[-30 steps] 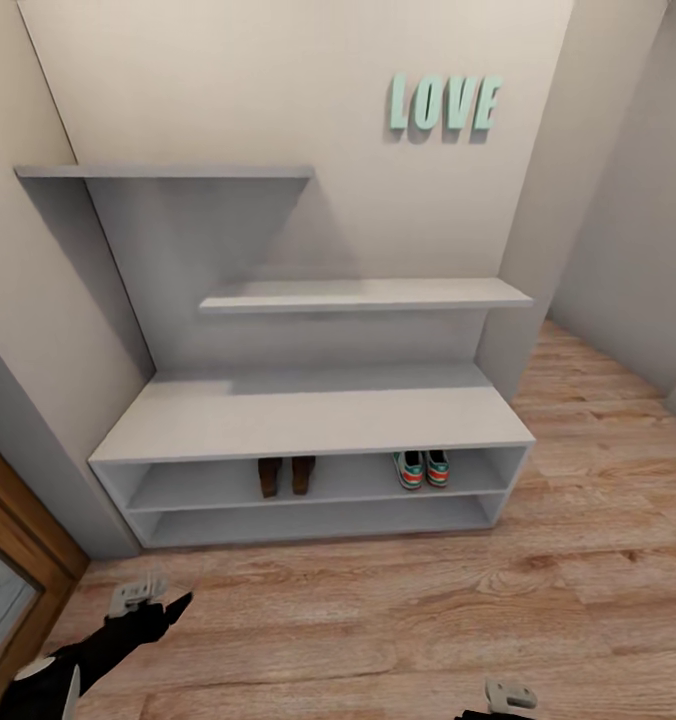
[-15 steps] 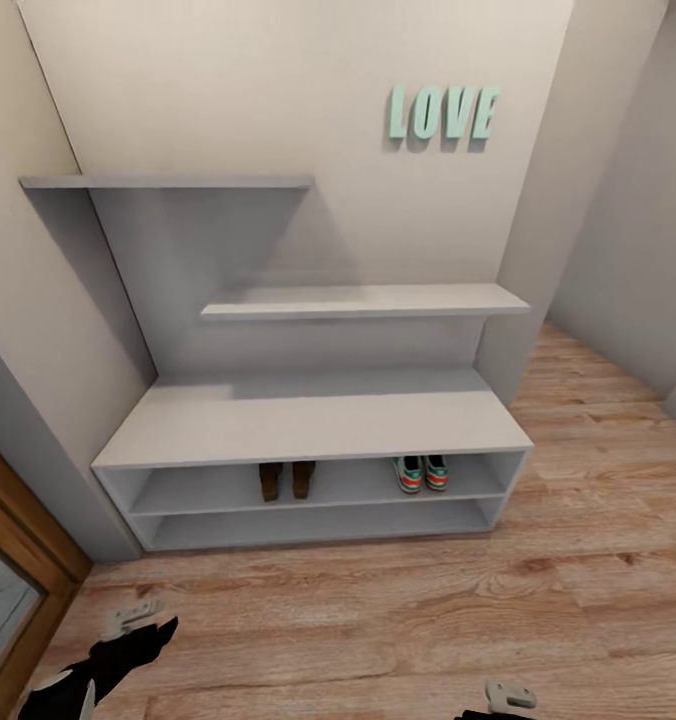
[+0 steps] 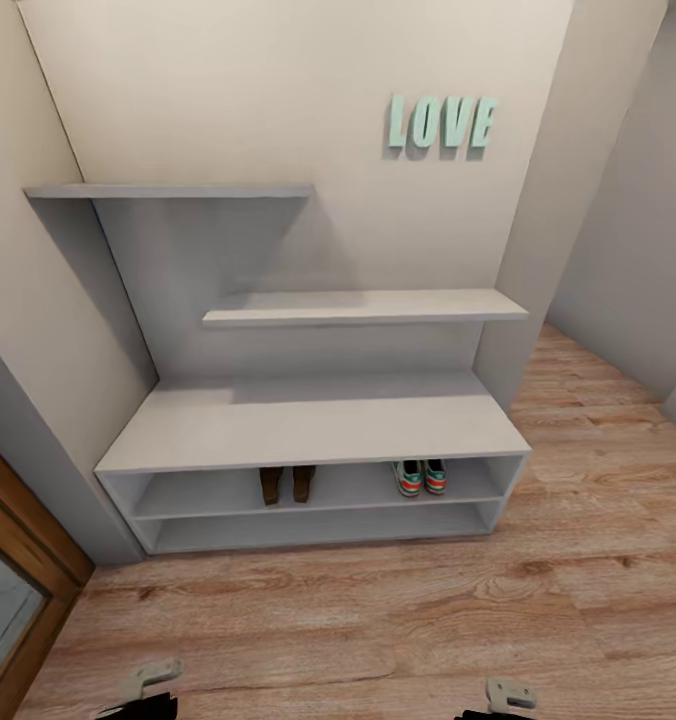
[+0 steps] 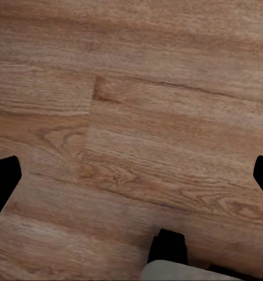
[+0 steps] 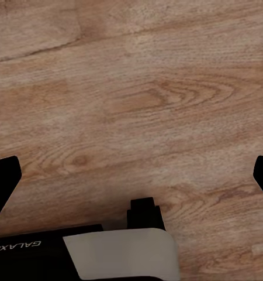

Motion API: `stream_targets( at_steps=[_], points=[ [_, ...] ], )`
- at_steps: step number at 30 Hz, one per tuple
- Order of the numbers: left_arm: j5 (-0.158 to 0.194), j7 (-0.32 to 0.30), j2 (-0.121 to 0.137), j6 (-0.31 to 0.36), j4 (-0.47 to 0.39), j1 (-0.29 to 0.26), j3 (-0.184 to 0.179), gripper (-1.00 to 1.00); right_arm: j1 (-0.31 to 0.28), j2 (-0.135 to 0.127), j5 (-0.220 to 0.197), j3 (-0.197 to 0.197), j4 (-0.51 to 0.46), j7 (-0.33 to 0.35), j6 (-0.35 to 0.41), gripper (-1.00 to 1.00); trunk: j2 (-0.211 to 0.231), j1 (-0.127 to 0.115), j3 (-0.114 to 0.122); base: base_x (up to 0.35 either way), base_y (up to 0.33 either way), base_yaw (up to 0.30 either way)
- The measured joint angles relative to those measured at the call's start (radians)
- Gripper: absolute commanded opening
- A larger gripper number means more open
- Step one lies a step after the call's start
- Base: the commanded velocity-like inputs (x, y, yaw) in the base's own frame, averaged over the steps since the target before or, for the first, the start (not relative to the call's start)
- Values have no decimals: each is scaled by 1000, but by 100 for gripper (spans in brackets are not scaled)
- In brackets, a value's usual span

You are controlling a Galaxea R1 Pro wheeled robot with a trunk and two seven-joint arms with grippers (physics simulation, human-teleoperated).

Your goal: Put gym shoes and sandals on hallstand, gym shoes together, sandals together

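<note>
Gym shoes [image 3: 421, 477] seemingly shelved, well beyond left pincer [image 4: 131, 175].

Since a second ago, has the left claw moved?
Yes. The left claw has pulled back from the hallstand, toward the robot, now near the head view's bottom edge.

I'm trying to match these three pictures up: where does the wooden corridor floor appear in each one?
Head view: the corridor floor spans the lower part, in front and to the right of the hallstand.
Left wrist view: it lies beyond the left gripper.
Right wrist view: likewise, beyond the right gripper.
Shared landmark: the light brown wood-grain planks.
</note>
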Motion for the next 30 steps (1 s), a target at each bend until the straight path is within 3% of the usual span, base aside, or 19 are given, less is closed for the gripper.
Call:
stream_targets(
  at_steps=[3, 7, 12, 30],
  points=[
    [0, 13, 0, 3, 47, -2, -39, 100, 0, 0, 0, 0, 0, 0, 0, 100, 21, -12, 9, 0, 0, 0],
    [2, 27, 0, 12, 147, -3, -156, 100, 0, 0, 0, 0, 0, 0, 0, 100, 49, -27, 22, 0, 0, 0],
    [4, 28, 1, 14, 172, -3, -219, 100, 0, 0, 0, 0, 0, 0, 0, 100, 84, -46, 38, 0, 0, 0],
    [3, 22, 6, 18, 183, 1, -240, 100, 0, 0, 0, 0, 0, 0, 0, 100, 210, -115, 94, 0, 0, 0]
  ],
)
